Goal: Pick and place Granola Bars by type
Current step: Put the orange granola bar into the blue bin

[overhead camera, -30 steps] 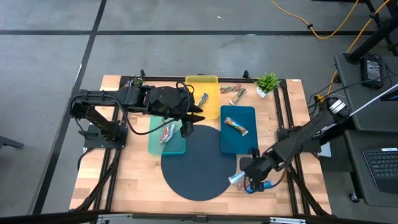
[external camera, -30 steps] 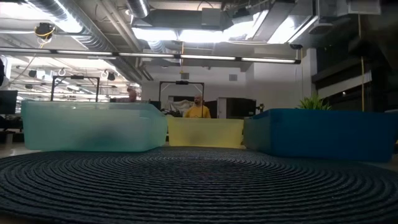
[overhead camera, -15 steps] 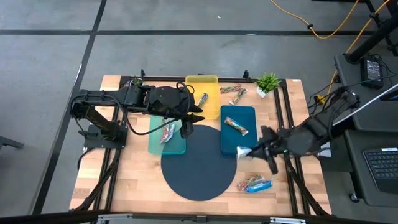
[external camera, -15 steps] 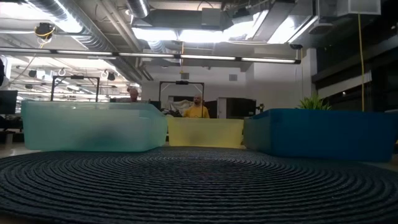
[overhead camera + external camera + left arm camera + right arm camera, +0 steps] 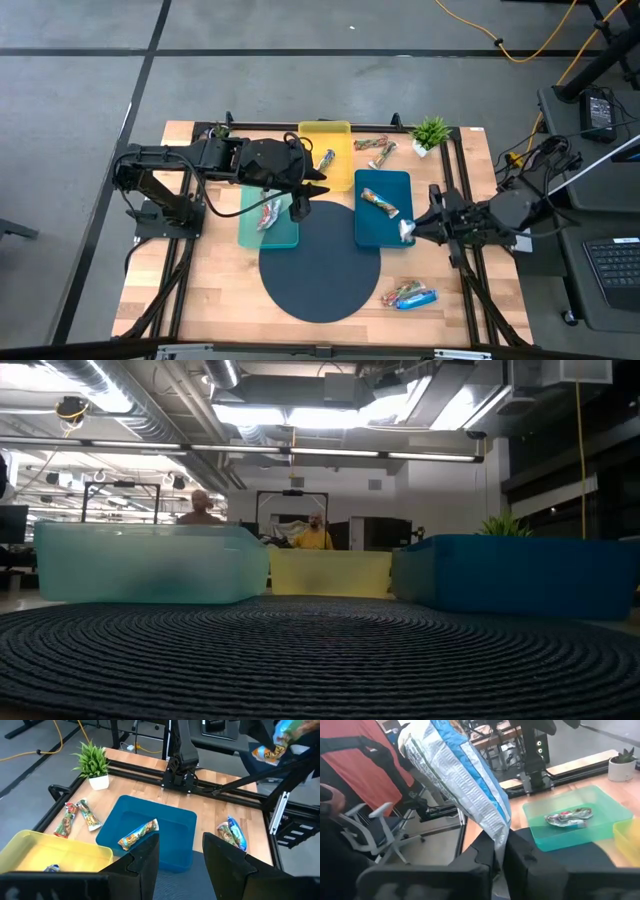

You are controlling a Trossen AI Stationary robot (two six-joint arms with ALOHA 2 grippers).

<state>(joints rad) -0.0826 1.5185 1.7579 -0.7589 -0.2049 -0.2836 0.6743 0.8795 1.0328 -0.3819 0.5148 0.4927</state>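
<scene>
Right gripper (image 5: 412, 229) pinching a blue-white bar (image 5: 465, 775) beside the blue tray (image 5: 369, 232) — carry it level, release low over its matching tray — left gripper (image 5: 303, 198) empty, half-spread.

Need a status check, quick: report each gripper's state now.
Left gripper: open, empty, over the yellow tray's edge.
Right gripper: shut on a blue-white granola bar.

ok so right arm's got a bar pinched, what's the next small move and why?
Probably carry it on leftward and inward over a tray before opening. The right gripper is shut on a blue-white granola bar, held at the right edge of the blue tray. That tray holds a different, multicoloured bar, so which tray suits it I cannot tell. The left gripper hangs at the yellow tray.
</scene>
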